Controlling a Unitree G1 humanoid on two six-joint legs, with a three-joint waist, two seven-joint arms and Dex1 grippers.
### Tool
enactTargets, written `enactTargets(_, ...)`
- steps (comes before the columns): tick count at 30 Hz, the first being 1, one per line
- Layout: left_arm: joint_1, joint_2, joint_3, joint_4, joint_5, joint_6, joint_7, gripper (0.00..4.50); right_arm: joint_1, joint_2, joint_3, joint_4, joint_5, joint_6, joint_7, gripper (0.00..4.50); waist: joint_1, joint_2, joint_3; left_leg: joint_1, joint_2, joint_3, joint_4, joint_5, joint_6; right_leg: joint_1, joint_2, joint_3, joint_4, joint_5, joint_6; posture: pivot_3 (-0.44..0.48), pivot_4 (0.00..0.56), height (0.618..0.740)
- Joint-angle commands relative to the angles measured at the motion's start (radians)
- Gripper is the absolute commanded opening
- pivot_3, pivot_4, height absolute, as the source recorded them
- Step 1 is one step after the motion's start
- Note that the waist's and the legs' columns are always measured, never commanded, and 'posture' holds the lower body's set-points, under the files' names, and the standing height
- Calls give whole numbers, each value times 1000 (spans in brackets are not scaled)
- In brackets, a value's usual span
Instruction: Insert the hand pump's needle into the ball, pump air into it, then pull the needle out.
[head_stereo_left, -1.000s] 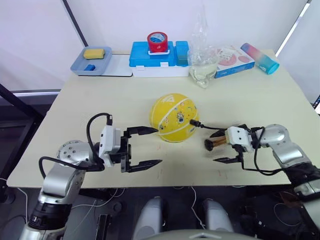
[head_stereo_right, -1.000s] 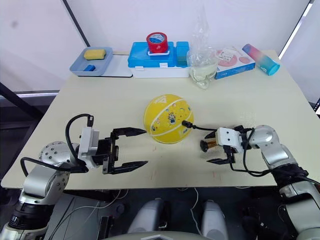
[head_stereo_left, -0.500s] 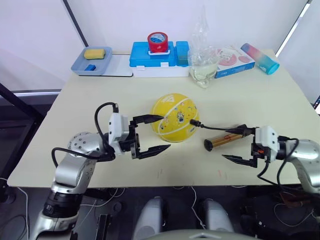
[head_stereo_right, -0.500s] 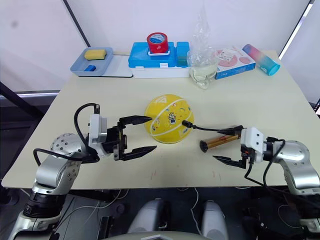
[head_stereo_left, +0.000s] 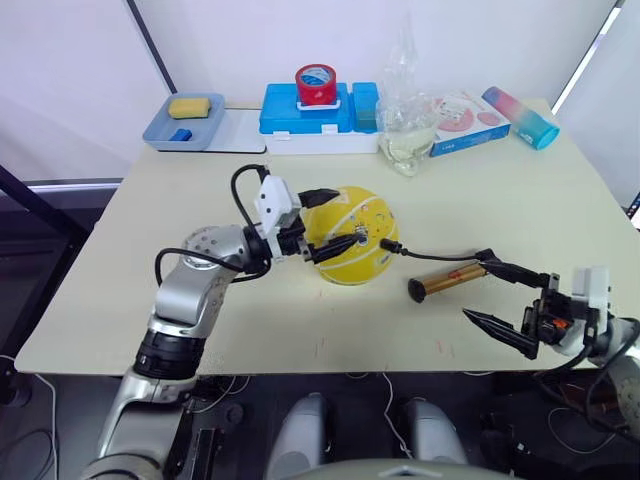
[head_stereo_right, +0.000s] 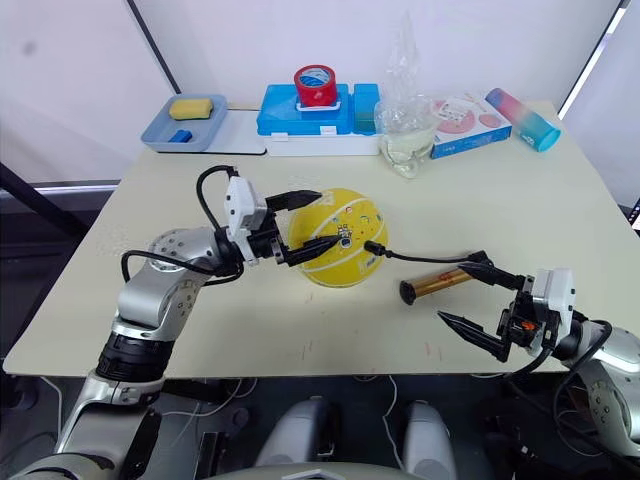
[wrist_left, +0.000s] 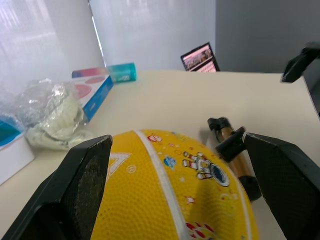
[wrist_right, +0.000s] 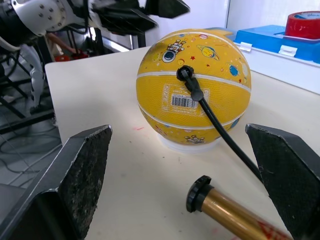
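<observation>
A pale worktop (head_stereo_left: 560, 190) fills the frame, with white walls behind. At centre, the yellow ball (head_stereo_left: 350, 235) sits on a small white ring; the needle (wrist_right: 186, 75), in its black fitting, is already seated in the ball's right side, and the hose runs to the hand pump (head_stereo_left: 450, 281) lying flat just right of it. The left end effector (head_stereo_left: 328, 222) has its fingers spread around the ball's left side, not visibly pressing on it. The right end effector (head_stereo_left: 505, 298) hangs released at lower right, close to the pump but not holding it. By my reading, insertion is done and pumping is next: the left must steady the ball while the right takes up the pump. At upper left, a grey-blue tray (head_stereo_left: 160, 134) holds a yellow sponge (head_stereo_left: 186, 107) and a small blue piece; a red tape roll (head_stereo_left: 315, 84) rests on the blue box (head_stereo_left: 285, 110).
</observation>
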Motion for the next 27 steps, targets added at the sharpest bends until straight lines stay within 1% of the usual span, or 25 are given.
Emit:
enactTargets(1, -35, -21, -19, 1, 35, 38, 54, 4500, 13, 6, -43, -52, 36, 11, -14, 4484, -1, 0, 0, 0, 0, 0, 0, 0, 0, 0, 0, 0, 0, 0, 0, 0, 150, 739)
enactTargets(8, -51, -44, -49, 23, 77, 106, 102, 4500, 16, 5, -42, -64, 38, 22, -23, 4484, 1, 0, 0, 0, 0, 0, 0, 0, 0, 0, 0, 0, 0, 0, 0, 0, 150, 739)
enactTargets(16, -35, -66, -53, 51, 103, 91, 114, 4500, -53, 1, 24, -79, -5, 92, -91, 4484, 4, 0, 0, 0, 0, 0, 0, 0, 0, 0, 0, 0, 0, 0, 0, 0, 150, 739)
enactTargets(19, -29, -73, -52, 64, 109, 80, 114, 4500, -116, 1, 66, -65, -23, 126, -105, 4484, 7, 0, 0, 0, 0, 0, 0, 0, 0, 0, 0, 0, 0, 0, -1, 0, 150, 739)
enactTargets(23, -26, -77, -53, 90, 118, 58, 106, 4500, -245, 11, 165, -44, -103, 180, -154, 4484, 5, 0, 0, 1, 0, 0, 1, 0, 0, 0, 0, 1, 1, -1, -1, 0, 150, 739)
enactTargets(27, -22, -80, -58, 102, 125, 43, 103, 4500, -365, 34, 251, -28, -175, 254, -230, 4484, 15, 0, -1, 1, 0, 0, 0, 0, 0, 0, 0, 0, 1, 1, -3, 0, 150, 739)
